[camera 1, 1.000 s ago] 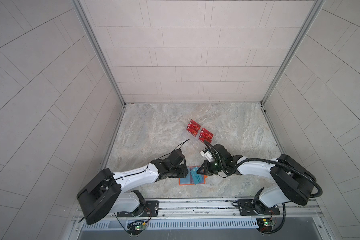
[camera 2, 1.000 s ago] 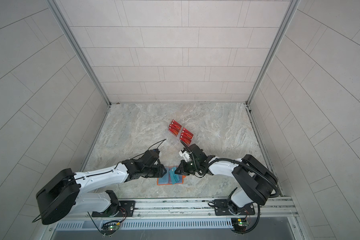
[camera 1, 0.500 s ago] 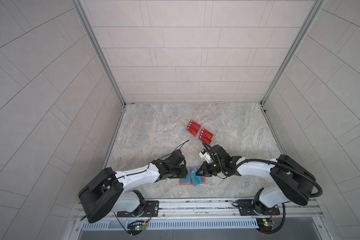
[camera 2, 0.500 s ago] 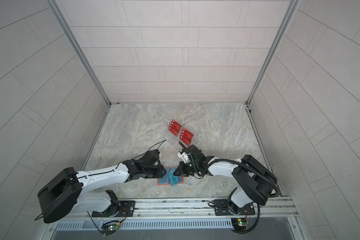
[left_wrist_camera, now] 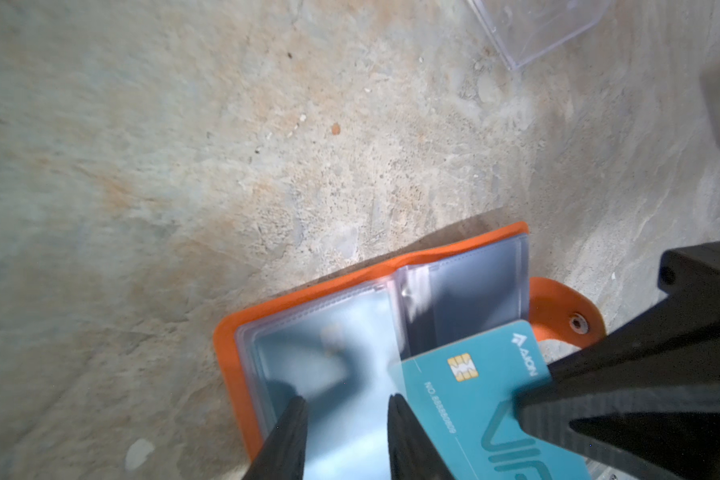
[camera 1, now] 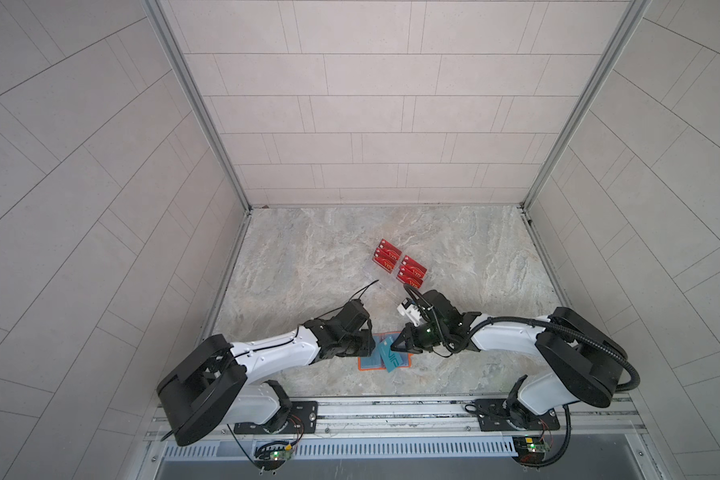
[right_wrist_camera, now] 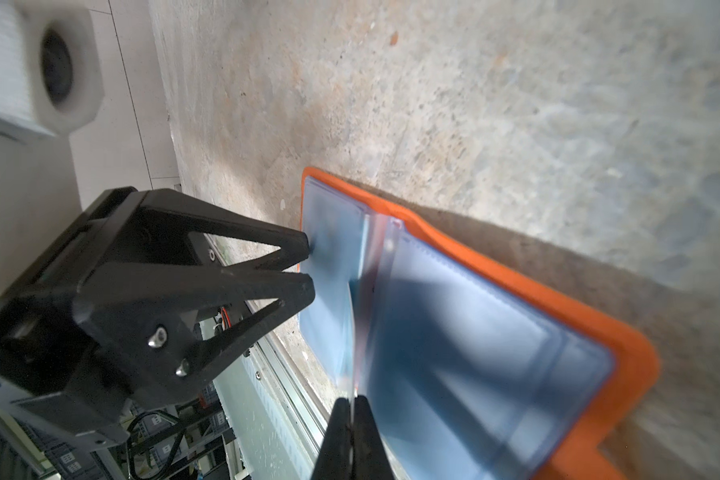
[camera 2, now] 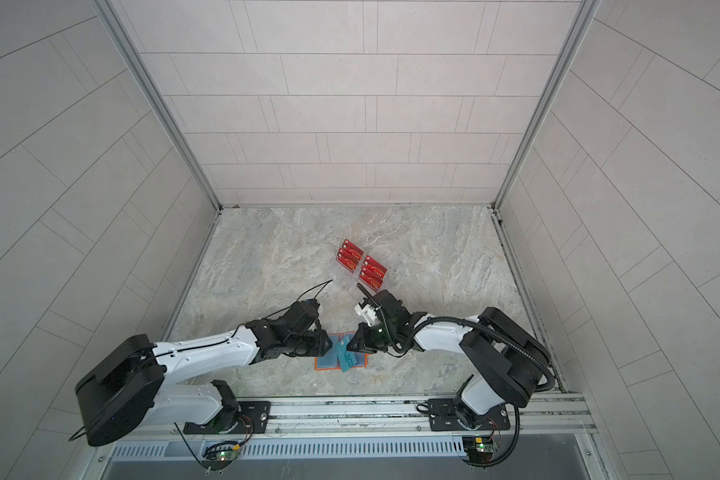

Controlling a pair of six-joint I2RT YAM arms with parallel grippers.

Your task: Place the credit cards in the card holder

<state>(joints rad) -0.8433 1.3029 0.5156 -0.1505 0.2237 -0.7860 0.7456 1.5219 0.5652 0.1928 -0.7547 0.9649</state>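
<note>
Where the card (left_wrist_camera: 474,395) is: over the open holder (left_wrist_camera: 225,345), near the worktop's (camera 1: 308,270) front edge, pinched at one edge by the right gripper (right_wrist_camera: 352,401), jaws closed on it.
Left gripper (left_wrist_camera: 345,403): part open, empty, tips pressing a sleeve page.
Handling: card light, stiff, slick; may pivot; grip flat faces near an end.
Materials: orange leather-like cover, floppy clear sleeves; red cards (camera 1: 399,266) in clear rack (left_wrist_camera: 537,33).
</note>
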